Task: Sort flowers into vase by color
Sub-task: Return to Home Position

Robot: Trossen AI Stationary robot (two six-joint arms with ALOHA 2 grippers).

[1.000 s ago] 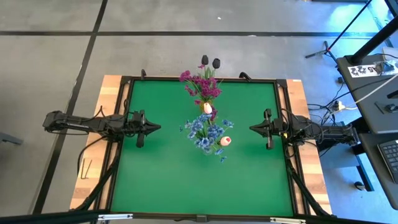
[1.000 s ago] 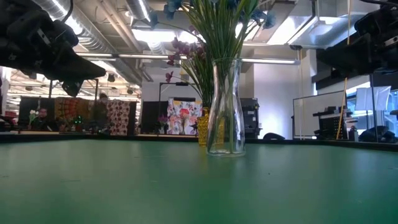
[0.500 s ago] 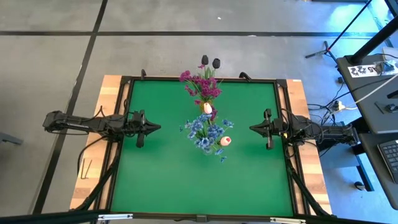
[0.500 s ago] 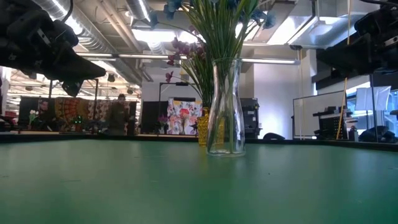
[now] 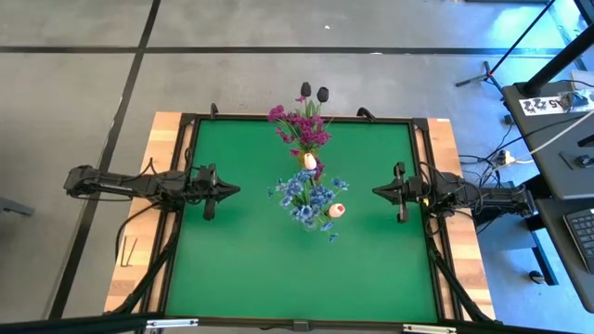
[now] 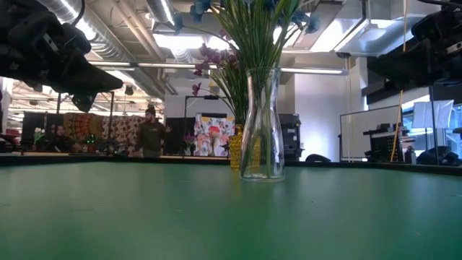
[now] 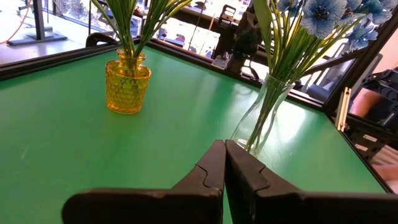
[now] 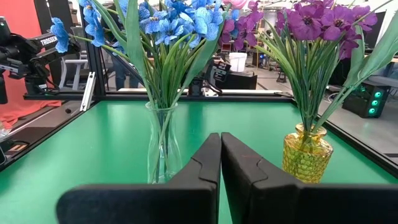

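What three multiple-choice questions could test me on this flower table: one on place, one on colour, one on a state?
1. Where does the clear glass vase stand? A) near the green table's middle B) at its left edge C) on the floor
2. What colour are the blossom sprays in the squat yellow glass vase? A) white B) magenta C) orange
3. How are the left gripper and right gripper? A) wide open B) shut on a stem C) shut, holding nothing

Answers: 1 A, in the high view it stands mid-table, between the arms. 2 B, the sprays rising from it are magenta. 3 C, each wrist view shows the fingers pressed together with nothing between.
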